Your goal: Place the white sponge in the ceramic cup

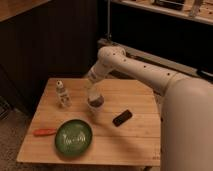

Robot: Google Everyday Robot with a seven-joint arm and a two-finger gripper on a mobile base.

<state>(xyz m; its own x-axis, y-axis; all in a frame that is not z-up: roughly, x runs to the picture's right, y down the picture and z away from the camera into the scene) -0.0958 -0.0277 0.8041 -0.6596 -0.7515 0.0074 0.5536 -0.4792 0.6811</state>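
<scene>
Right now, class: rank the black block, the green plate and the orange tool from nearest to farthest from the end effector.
The end effector hangs mid-table.
1. Black block, just to its right in the picture.
2. Green plate, toward the front edge.
3. Orange tool, front left, past the plate.

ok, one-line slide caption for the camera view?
Gripper poised directly over the ceramic cup on a wooden table, with green plate, black block and small white bottle nearby.

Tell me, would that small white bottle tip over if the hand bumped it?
Probably. The white bottle stands upright, tall and narrow, so a nudge could topple it. It looks small, likely light. The hand hangs near the table's middle, apart from it.
</scene>
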